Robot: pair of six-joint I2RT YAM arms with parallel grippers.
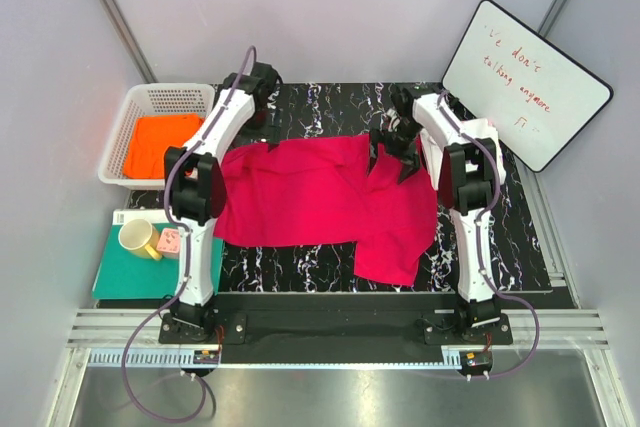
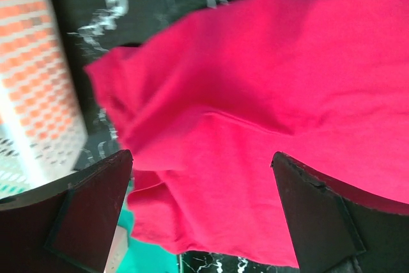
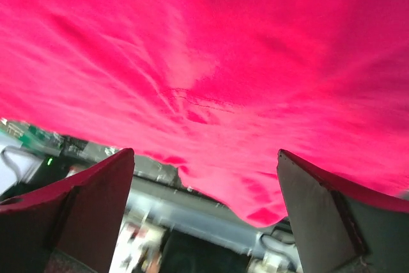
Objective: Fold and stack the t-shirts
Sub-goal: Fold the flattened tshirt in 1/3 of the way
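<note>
Crimson-pink soft cloth t-shirt point(image 1: 310, 192) stretches left-to-right across the black marbled counter point(image 1: 320, 107), its far edge just beneath the wide-spread, empty left end effector point(image 2: 201, 156) and right end effector point(image 3: 204, 152).

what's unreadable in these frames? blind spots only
1. White t-shirt: top view, mostly behind the right arm; fold state hidden.
2. Orange t-shirt: top view, in the basket, too small to judge folding.
3. Left hand, right hand: wrist views show fingers apart, but whether they touch the crimson t-shirt is unclear; right wrist view blurred.
4. Whiteboard: writing only partly legible.
</note>
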